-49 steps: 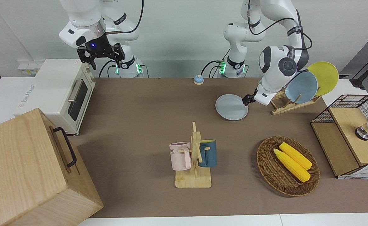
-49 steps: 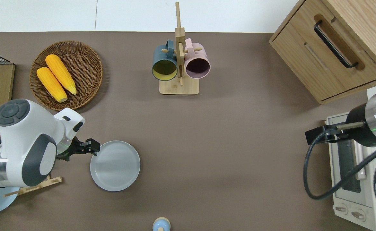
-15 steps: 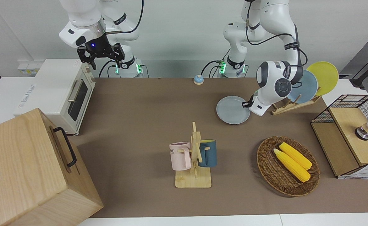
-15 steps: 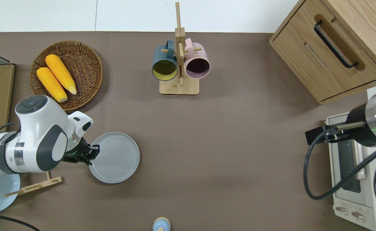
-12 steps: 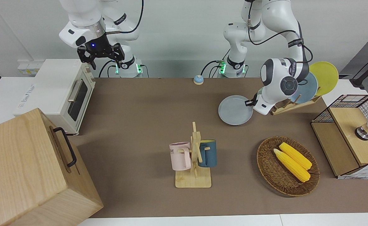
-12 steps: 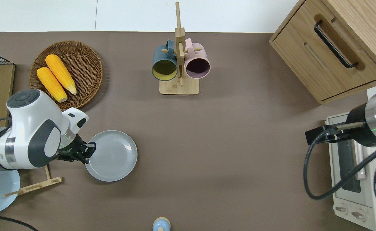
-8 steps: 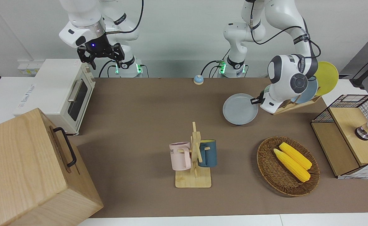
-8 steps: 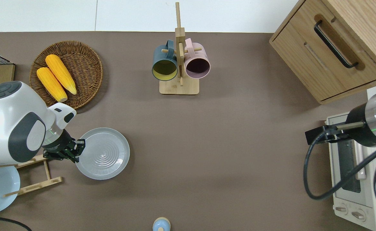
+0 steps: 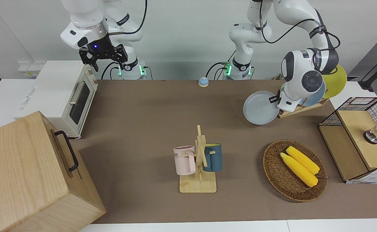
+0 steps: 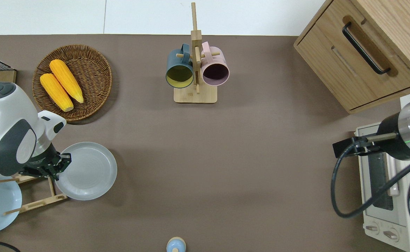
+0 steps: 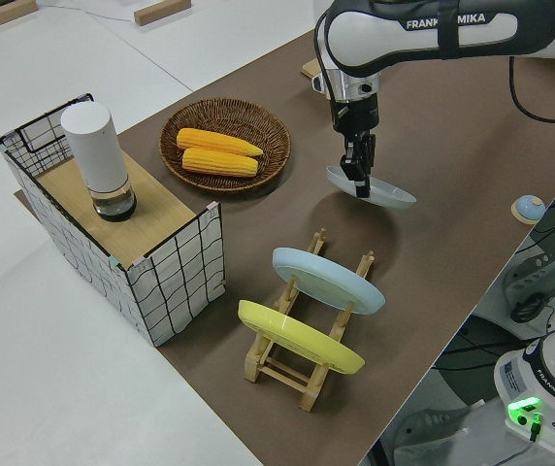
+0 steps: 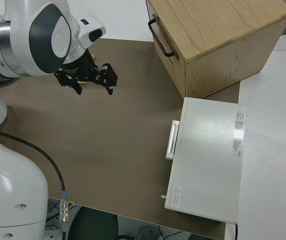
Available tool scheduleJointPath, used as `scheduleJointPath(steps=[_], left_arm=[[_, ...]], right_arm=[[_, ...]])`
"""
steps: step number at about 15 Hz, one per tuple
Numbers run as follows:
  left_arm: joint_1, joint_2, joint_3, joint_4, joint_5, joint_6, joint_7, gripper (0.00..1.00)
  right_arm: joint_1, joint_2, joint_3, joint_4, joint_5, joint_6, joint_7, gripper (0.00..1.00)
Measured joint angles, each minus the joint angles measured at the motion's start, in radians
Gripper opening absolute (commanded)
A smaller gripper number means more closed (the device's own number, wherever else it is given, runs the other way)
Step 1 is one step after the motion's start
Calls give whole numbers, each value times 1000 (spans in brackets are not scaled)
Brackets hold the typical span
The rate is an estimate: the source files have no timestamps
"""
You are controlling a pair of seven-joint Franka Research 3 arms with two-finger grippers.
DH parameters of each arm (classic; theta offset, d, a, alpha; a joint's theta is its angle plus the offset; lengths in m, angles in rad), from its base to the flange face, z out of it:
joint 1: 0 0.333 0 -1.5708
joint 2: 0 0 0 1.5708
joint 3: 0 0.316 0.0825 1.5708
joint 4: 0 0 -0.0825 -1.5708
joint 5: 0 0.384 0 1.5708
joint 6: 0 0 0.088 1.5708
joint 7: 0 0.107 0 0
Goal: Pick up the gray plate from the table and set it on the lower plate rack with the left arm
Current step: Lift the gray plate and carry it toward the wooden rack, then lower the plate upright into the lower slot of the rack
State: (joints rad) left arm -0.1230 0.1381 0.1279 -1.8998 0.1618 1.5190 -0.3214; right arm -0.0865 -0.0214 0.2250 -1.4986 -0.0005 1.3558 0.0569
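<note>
The pick-up looks done: the round, shallow, pale gray plate (image 10: 85, 170) is off the brown table (image 9: 149, 129), hanging tilted in the air from the black two-finger gripper of the white left arm (image 11: 357, 173). The fingers are closed on the plate's rim, one above and one below it, at the edge that faces the small slanted light-wood plate rack (image 10: 36, 196). What is left, as I judge it, is the placing. The plate is not yet in any slot; seen from overhead it sits just beside the rack's low end, its rim overlapping the tip of the nearer rail. The rack's higher slots are filled by a deeper sky-blue plate (image 11: 326, 280) and a yellow plate (image 11: 297, 338), both leaning on the pegs, while the low slots toward the gray plate stand free. The plate must be stood more upright and lowered between those pegs.

Against the earliest frame, the plate was flat on the table, well apart from the rack, with the gripper at its rim. Since then it has risen and travelled steadily toward the rack, closing most of the gap in the last second. The right arm stays parked, its gripper (image 9: 103, 58) spread open and empty.
</note>
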Motion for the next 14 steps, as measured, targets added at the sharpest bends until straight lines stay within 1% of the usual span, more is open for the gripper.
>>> scheduleJointPath(steps=[3, 7, 9, 11, 14], left_arm=[[-2, -8, -2, 37, 85, -99, -16, 0], [-3, -19, -18, 88, 232, -220, -38, 0], [-4, -21, -31, 90, 304, -246, -76, 0], [-5, -20, -44, 90, 352, -260, -118, 0], [-6, -12, -49, 85, 421, -264, -171, 0]], right_arm=[[0, 0, 0, 0, 0, 0, 0, 987], [0, 0, 0, 0, 0, 0, 0, 987], [0, 0, 0, 0, 0, 0, 0, 990], [0, 0, 0, 0, 0, 0, 0, 990], [0, 0, 0, 0, 0, 0, 0, 990]])
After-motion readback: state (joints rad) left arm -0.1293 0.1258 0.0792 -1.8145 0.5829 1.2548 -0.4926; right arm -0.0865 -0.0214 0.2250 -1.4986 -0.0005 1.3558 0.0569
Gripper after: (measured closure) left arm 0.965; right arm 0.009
